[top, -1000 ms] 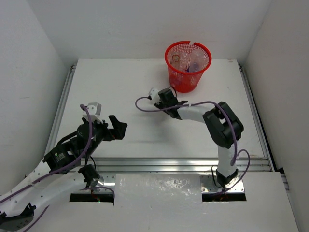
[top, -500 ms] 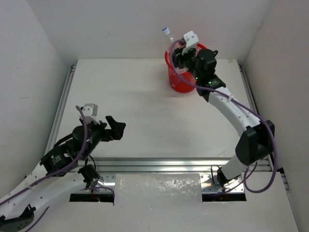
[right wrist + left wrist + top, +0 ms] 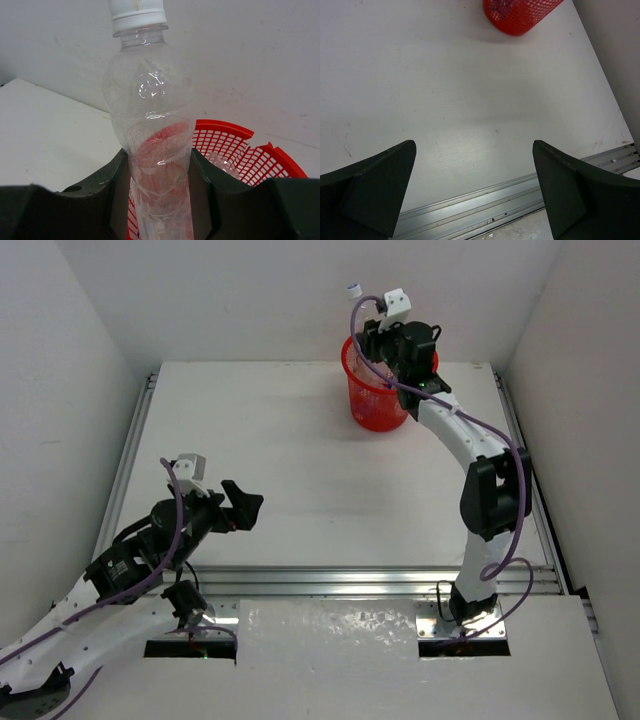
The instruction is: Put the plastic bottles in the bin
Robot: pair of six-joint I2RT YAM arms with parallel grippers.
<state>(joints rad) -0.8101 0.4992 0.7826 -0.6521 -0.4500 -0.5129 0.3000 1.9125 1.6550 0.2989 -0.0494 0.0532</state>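
My right gripper (image 3: 372, 332) is shut on a clear plastic bottle with a white cap (image 3: 150, 115) and holds it over the rim of the red mesh bin (image 3: 372, 400) at the back of the table. The cap (image 3: 353, 289) shows above the bin in the top view. In the right wrist view the bin (image 3: 240, 145) lies behind and below the bottle, with another clear bottle (image 3: 225, 162) inside it. My left gripper (image 3: 243, 502) is open and empty, high over the table at the front left. The bin also shows in the left wrist view (image 3: 520, 12).
White walls close in the table at the back and both sides. A metal rail (image 3: 380, 580) runs along the near edge of the table and side rails (image 3: 135, 440) along the left and right.
My right arm has lifted the bottle from the table near the bin up to the bin's rim, then shifted slightly left over it. The left arm has barely moved.
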